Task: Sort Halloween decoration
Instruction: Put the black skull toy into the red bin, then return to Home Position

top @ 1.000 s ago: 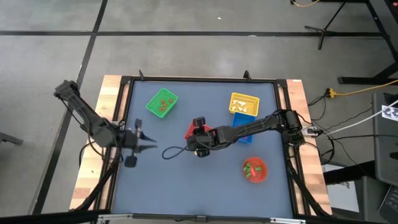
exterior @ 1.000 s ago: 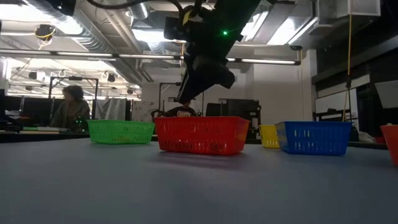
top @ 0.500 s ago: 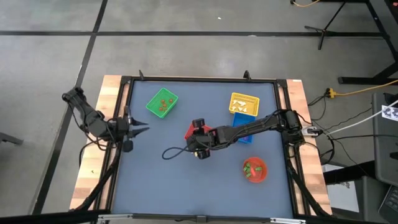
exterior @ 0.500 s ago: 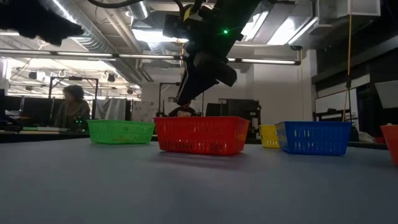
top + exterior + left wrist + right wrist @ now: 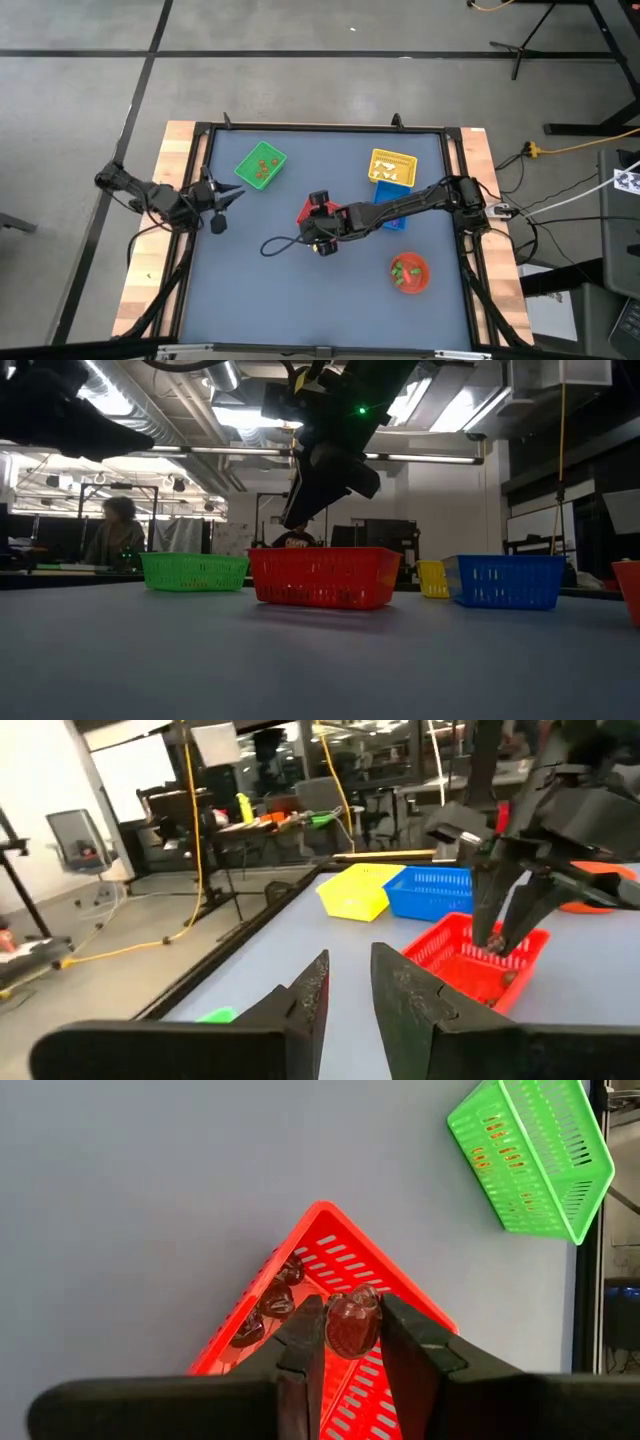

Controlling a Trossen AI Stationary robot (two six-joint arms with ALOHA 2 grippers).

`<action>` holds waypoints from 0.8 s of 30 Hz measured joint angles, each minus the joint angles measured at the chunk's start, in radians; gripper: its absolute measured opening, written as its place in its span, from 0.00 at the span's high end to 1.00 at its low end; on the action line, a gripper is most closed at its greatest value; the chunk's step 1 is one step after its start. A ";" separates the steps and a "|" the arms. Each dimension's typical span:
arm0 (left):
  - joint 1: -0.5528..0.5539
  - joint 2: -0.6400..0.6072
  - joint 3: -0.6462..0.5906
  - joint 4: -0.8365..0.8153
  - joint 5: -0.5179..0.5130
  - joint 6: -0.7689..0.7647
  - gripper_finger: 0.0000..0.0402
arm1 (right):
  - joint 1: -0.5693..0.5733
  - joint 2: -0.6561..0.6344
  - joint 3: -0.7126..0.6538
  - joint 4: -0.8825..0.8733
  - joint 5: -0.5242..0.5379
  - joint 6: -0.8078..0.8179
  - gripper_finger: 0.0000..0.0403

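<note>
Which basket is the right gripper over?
The red basket. The right gripper hangs over it, shut on a dark trinket; the green, yellow and blue baskets sit clear of it.
</note>
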 joint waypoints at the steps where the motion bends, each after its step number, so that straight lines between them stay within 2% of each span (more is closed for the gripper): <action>1: 0.025 0.000 0.000 0.006 0.030 0.008 0.84 | 0.000 0.000 0.000 0.000 0.000 0.000 0.80; 7: 0.189 0.000 0.000 0.089 0.302 0.075 0.84 | 0.000 0.000 0.000 0.000 0.000 0.015 0.80; 14: 0.343 0.000 -0.010 0.104 0.494 0.082 0.84 | 0.000 0.000 0.000 0.000 0.000 0.016 0.76; 16: 0.373 0.000 -0.022 0.102 0.534 0.082 0.84 | 0.000 0.000 0.000 -0.001 0.000 0.017 0.71; 22: 0.438 0.000 -0.041 0.069 0.548 0.076 0.84 | 0.000 0.000 0.000 -0.001 0.004 0.018 0.56; 24: 0.451 0.000 -0.041 0.055 0.584 0.074 0.84 | 0.000 0.000 0.000 -0.001 0.013 0.018 0.52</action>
